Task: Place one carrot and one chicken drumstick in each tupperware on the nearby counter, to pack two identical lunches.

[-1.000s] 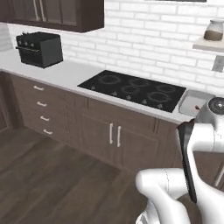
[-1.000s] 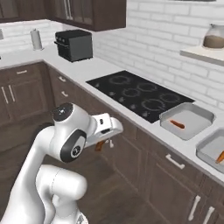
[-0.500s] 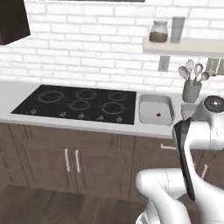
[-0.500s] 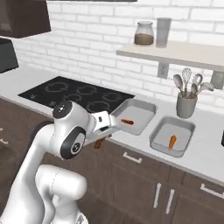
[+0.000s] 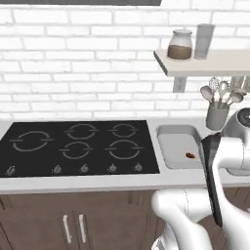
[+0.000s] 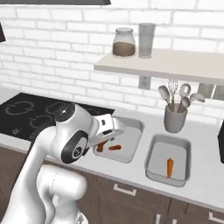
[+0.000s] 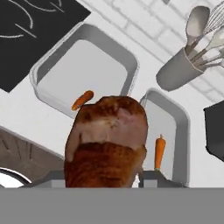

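My gripper is shut on a chicken drumstick, a reddish-brown lump that hides the fingertips in the hand view. In the right base view the gripper hangs with the drumstick over the near left rim of the left tupperware. That tupperware holds one carrot, which lies beside the gripper. The right tupperware holds the other carrot, also seen past the drumstick. Both trays sit on the pale counter.
The black stovetop lies left of the trays. A grey holder of utensils stands behind the right tray. A wall shelf above carries a jar and a glass. A dark object sits at the counter's right edge.
The base has turned right and moved closer to the counter, so the stovetop slid left and both trays came close. The gripper still holds the drumstick.
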You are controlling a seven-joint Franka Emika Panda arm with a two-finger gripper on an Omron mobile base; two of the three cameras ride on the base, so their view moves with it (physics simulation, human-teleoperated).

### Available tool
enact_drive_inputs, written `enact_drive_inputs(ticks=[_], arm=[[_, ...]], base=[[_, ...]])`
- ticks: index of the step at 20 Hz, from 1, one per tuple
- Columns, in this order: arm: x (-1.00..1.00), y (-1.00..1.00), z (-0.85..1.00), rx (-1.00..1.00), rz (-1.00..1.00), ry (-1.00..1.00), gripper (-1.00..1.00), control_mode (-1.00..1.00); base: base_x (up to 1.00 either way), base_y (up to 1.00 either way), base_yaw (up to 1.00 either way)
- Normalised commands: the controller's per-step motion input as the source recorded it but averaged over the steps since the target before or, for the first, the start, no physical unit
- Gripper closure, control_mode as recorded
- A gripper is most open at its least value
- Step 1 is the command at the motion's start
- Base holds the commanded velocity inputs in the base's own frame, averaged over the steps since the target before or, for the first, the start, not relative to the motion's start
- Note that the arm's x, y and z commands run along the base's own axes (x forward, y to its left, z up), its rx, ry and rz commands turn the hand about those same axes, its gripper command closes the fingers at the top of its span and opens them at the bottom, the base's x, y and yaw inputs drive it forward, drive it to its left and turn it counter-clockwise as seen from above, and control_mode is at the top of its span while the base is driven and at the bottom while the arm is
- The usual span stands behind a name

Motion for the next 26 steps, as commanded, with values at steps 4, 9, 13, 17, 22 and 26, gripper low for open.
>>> enact_drive_inputs(ticks=[4, 9, 13, 17, 22, 26], arm=[[0.25, 0.00, 0.00, 0.00, 0.00, 0.05, 1.00, -1.00], [1.00, -0.27, -0.30, 0.08, -0.01, 0.37, 1.00, -1.00], [1.00, -0.79, -0.33, 0.27, -0.04, 0.53, 1.00, -1.00], [1.00, -0.46, -0.42, 0.29, -0.02, 0.27, 1.00, -1.00], [0.96, -0.07, -0.70, 0.21, -0.06, -0.05, -1.00, -1.00], [0.50, 0.03, -0.36, 0.03, -0.02, -0.12, -1.00, -1.00]], base=[[0.69, 0.62, -0.01], [0.00, 0.00, 0.00], [0.00, 0.00, 0.00], [0.00, 0.00, 0.00], [0.00, 0.00, 0.00], [0.00, 0.00, 0.00]])
